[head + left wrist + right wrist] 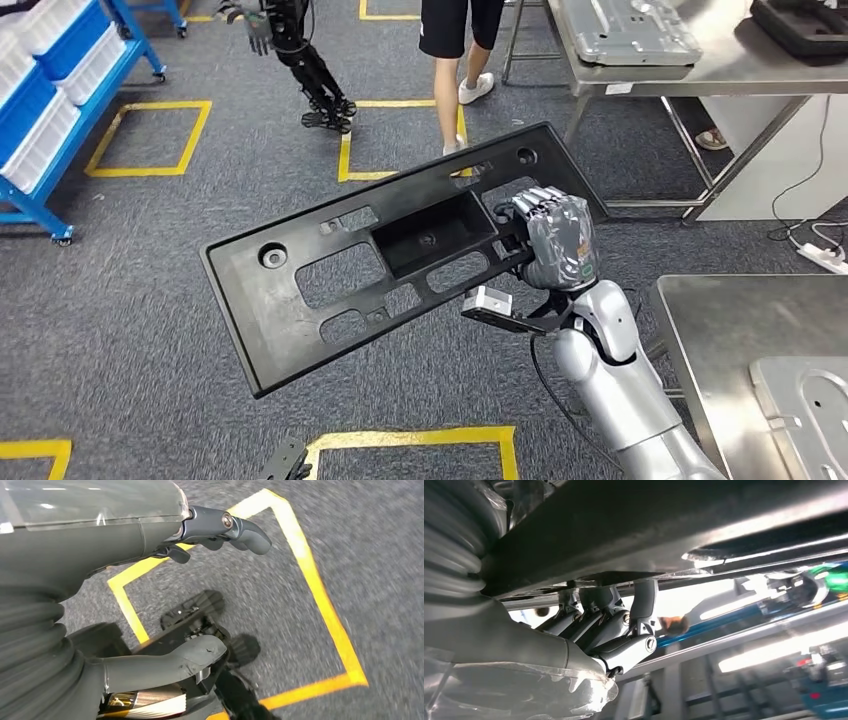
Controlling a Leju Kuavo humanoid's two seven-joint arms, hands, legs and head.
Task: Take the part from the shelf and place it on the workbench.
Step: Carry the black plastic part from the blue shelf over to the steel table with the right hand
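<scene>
Right hand [553, 238]: fingers wrapped over the near long edge of the part [330, 290], gripping it beside the recessed central pocket. Part: long black plastic panel with cut-outs and round bosses, carried tilted above the grey carpet floor [150, 330], its far corner toward the upper workbench.

Right wrist view: fingers [599, 625] curl up against the dark underside of the part [649, 525]; background beyond is blurred.

Left hand [220, 527]: hangs over the carpet, fingers loosely extended and apart, holding nothing. A yellow floor marking [320, 605] lies below it.

Landmark, the part. Right of it and nearer: a steel workbench [700, 330], its bare corner close to the right forearm, a grey moulded piece [805, 400] lying on it. Beyond its far corner: a second steel table [680, 75] carrying a grey tray [625, 30]. Beyond its upper edge: a person's legs [460, 70] and another robot [300, 50], open carpet between. Far left: a blue shelf rack [55, 90], well apart.
</scene>
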